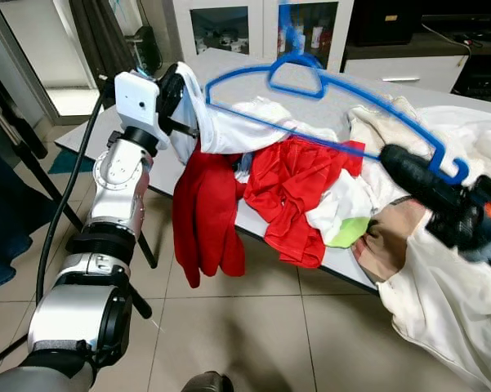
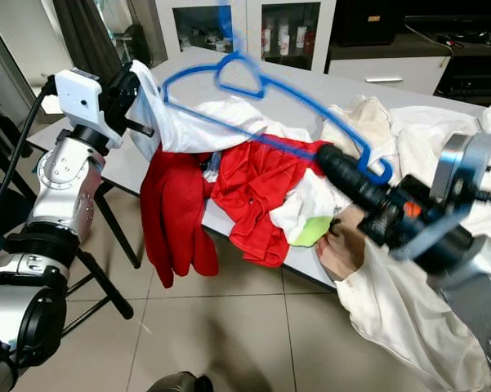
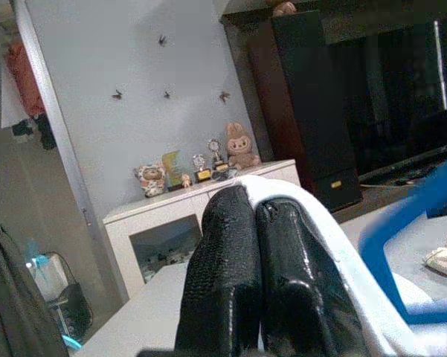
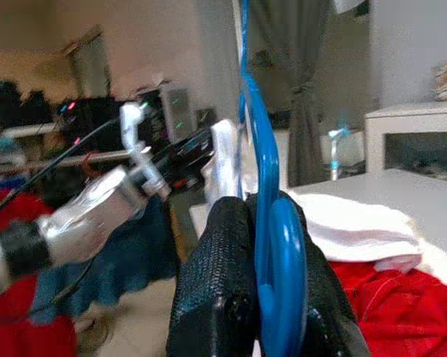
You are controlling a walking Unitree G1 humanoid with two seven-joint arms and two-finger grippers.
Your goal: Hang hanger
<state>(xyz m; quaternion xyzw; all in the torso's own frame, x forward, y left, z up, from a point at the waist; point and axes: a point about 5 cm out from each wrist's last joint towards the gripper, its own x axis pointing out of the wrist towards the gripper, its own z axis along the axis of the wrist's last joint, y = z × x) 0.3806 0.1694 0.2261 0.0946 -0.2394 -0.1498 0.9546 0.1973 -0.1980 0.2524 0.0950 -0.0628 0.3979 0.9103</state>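
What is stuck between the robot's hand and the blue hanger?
Nothing visible is. The right gripper is already shut on the blue hanger, at one end of it. The left gripper pinches white cloth at the hanger's other end, above the table.

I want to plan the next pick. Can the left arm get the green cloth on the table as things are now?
Probably not: the left pincer is shut on a white garment, and the green cloth lies beyond the red clothes, nearer the right pincer.

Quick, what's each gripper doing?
Left gripper: shut on the white garment.
Right gripper: shut on the blue hanger.
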